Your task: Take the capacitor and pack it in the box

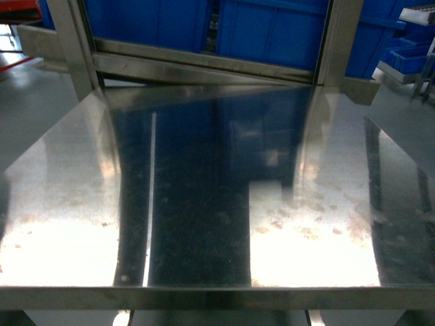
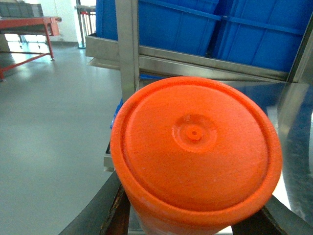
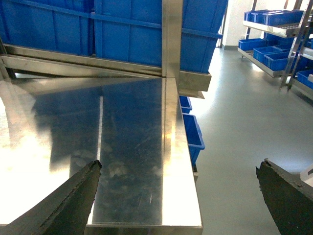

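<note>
1. The capacitor (image 2: 195,156), a big orange cylinder, sat clamped between the left jaws, flat end facing the wrist camera; it looked rigid, smooth and likely slippery, best gripped across its round sides.
2. The right jaws stood wide apart, empty, above the steel worktop (image 3: 132,147).
3. No box was visible on the worktop; blue bins (image 3: 137,29) stood beyond the jaws, contents hidden.

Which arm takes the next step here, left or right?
Left, likely. The left gripper already holds the orange capacitor, ready to pack. The right gripper is open and empty over the steel table edge. No box shows on the table.
</note>
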